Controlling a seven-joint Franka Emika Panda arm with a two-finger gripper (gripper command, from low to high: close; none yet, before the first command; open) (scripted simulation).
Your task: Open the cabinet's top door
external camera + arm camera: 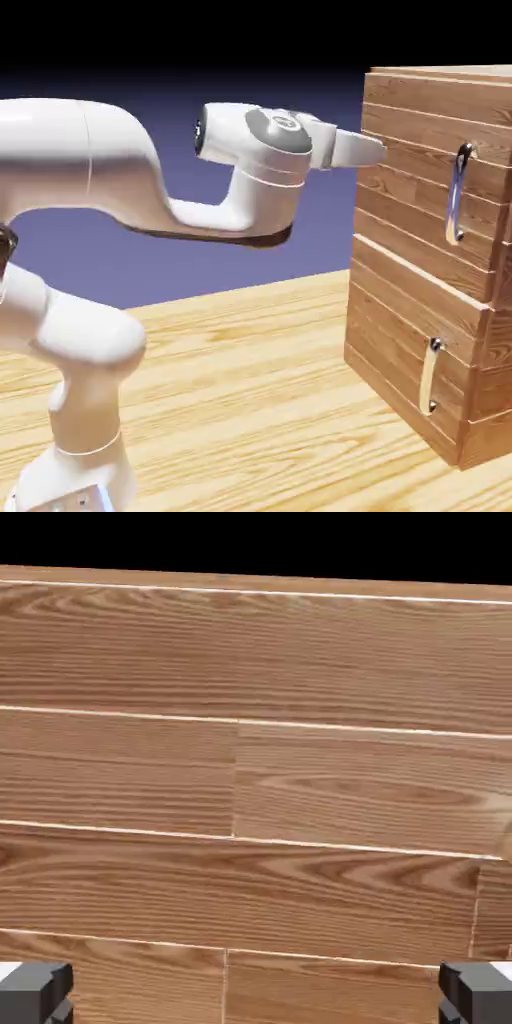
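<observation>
The gripper (256,997) is seen spread wide, its two grey fingertips (35,990) set far apart with nothing held between them. Straight ahead of it, close by, the plank face of the cabinet (420,200) fills the hand view. The top door (425,175) lies just beyond the gripper, and its long silver handle (457,195) is placed further off, seemingly untouched.
</observation>
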